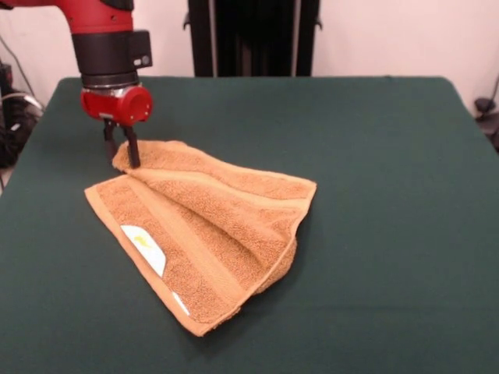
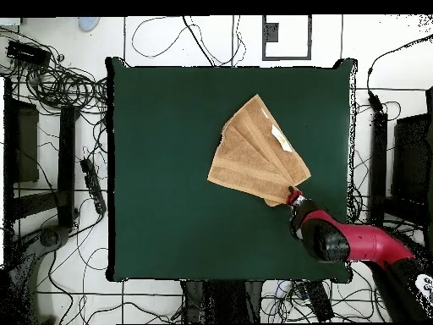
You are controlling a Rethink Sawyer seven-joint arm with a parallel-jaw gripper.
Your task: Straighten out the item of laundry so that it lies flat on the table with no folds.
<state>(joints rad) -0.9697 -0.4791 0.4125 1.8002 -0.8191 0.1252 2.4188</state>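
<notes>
The item of laundry, an orange-tan terry towel, lies folded over itself in a fan shape on the dark green table. Its white label faces up near the lower left edge. My gripper stands at the towel's far left corner, its two dark fingers spread apart at that slightly raised corner. From overhead, the towel sits right of the table's middle. In that view my gripper is at the towel's lower right corner and the label is by the right edge.
Cables and dark frames surround the table in the overhead view. In the front view, a black column rises behind the table's far edge, and cables lie at the left.
</notes>
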